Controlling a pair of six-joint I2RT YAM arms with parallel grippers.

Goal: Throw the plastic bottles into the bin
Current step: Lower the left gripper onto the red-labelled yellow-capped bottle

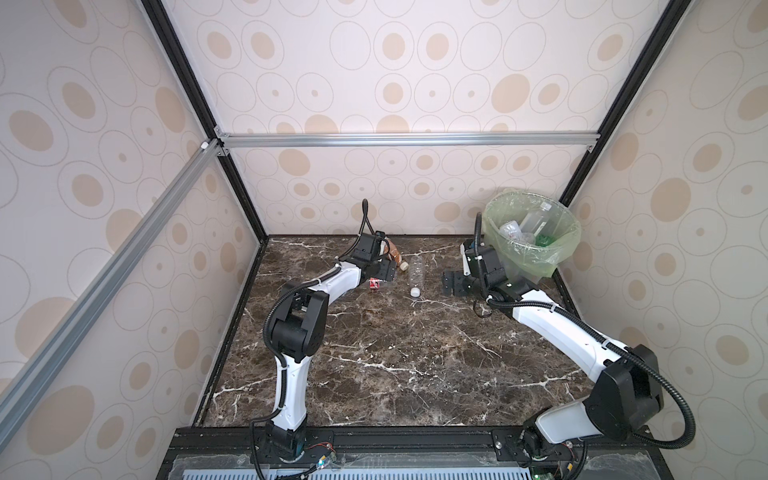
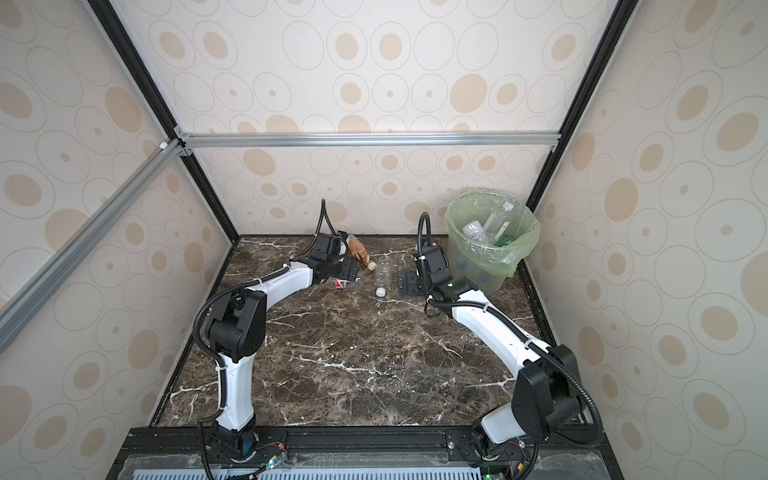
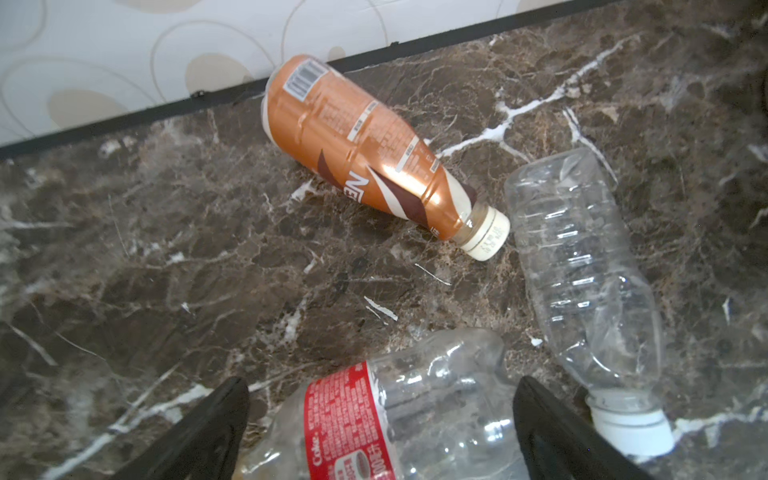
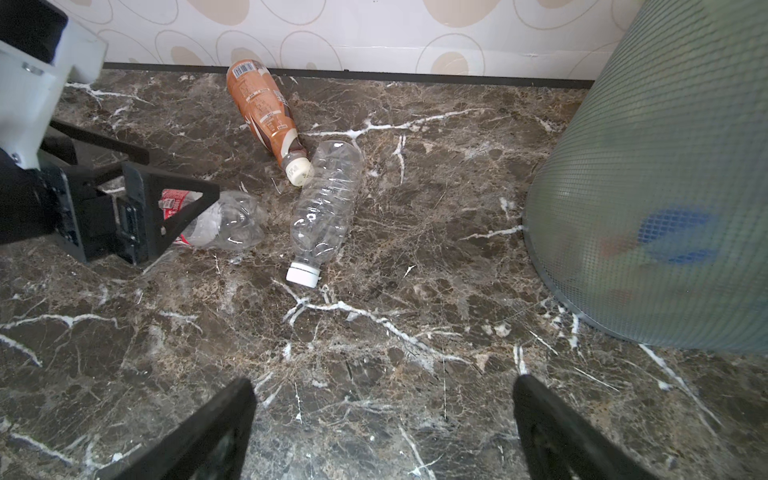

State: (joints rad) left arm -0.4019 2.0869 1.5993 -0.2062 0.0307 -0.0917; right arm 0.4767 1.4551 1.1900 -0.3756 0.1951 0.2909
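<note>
Our left pincer (image 3: pixel 380 388) gapes astride the red-labelled bottle (image 3: pixel 419 399), well apart from the bin (image 4: pixel 665 145); we should clamp next, right pincer (image 4: pixel 384 384) likewise spread, empty.

The red-labelled bottle (image 3: pixel 374 415) is cut off at the left wrist view's edge; in both top views the left gripper (image 1: pixel 384 276) hides most of it (only a red scrap shows).

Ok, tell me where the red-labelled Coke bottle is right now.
In the left wrist view the red-labelled bottle lies on the table between the fingers of the open left gripper; in a top view it is left of the clear white-capped bottle.
</note>
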